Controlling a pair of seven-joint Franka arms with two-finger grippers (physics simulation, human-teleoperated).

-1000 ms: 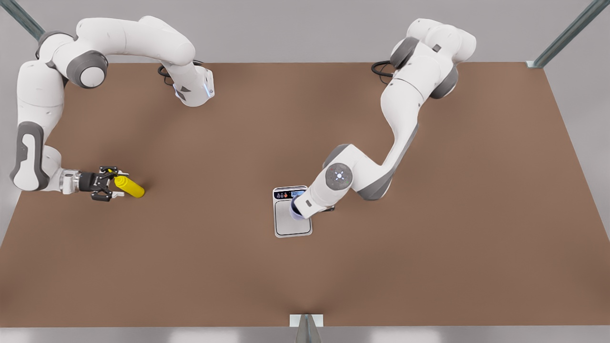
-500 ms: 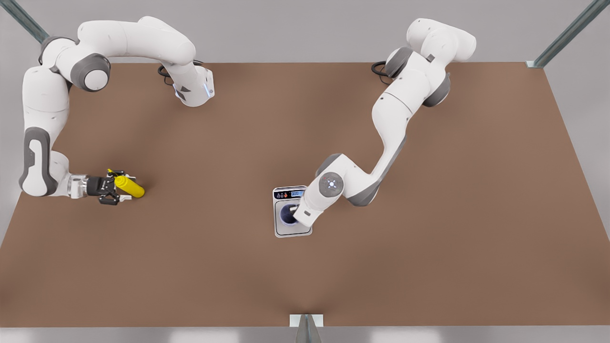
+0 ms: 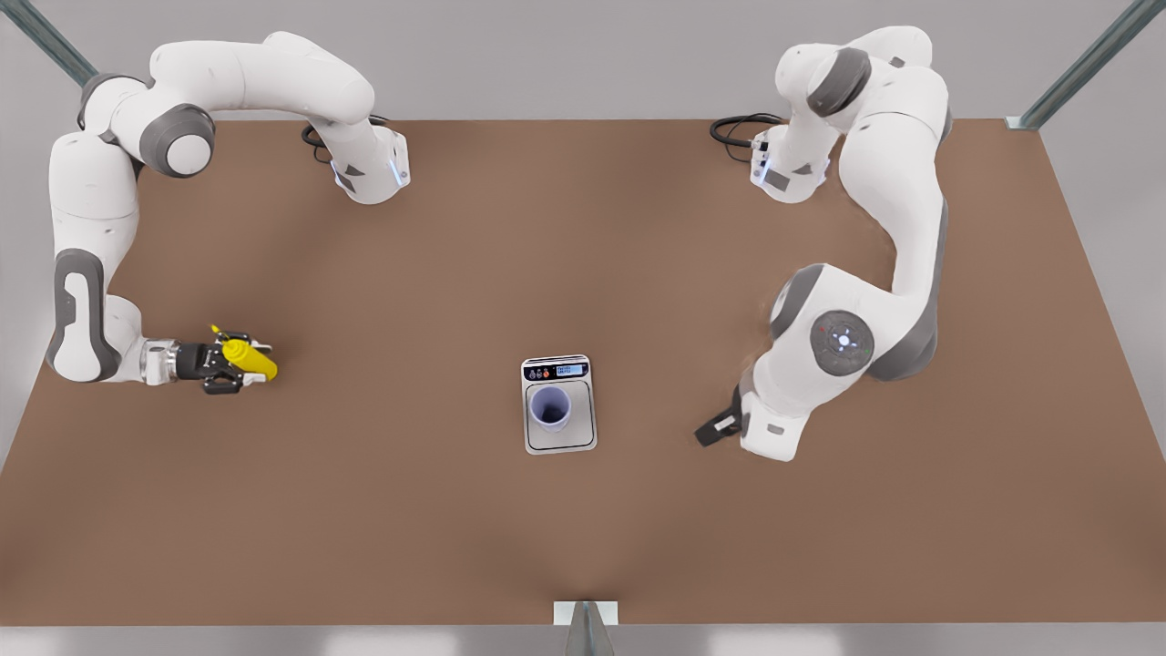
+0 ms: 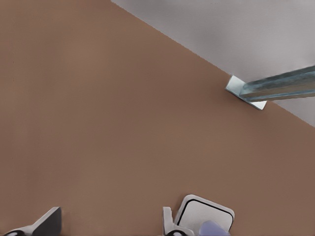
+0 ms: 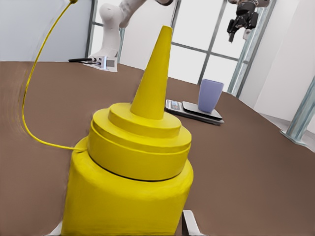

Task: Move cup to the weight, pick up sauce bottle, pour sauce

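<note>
The right claw (image 3: 228, 366) sits near the front view's left edge of the desk (image 3: 583, 528), its dark fingers (image 3: 221, 384) pinched on the sauce bottle (image 3: 246, 359). In the front view the bottle's yellow body reaches out of the claw toward the front view's right, its long axis running roughly level with a slight slant. In the right wrist view the sauce bottle (image 5: 130, 182) stands close before the camera, with its pointed nozzle (image 5: 153, 73) pointing up in the picture and a thin yellow tether curling off its shoulder. The left claw (image 3: 720, 426) hangs over bare desk on the front view's right, well apart from the weight (image 3: 558, 437); in the left wrist view two pale fingertips (image 4: 170, 223) stand spread with brown desk between them, gripping nothing. The weight lies flat near the desk's middle, long axis running toward the camera, dark display strip on its far end (a blue-lit readout shows there). The cup (image 3: 551, 407) stands upright on its plate, mouth up, its inside dark; whether anything is in it cannot be told. Open brown desk stretches between bottle and scale, and between scale and the left claw. A metal post (image 3: 586, 629) rises at the near edge.
</note>
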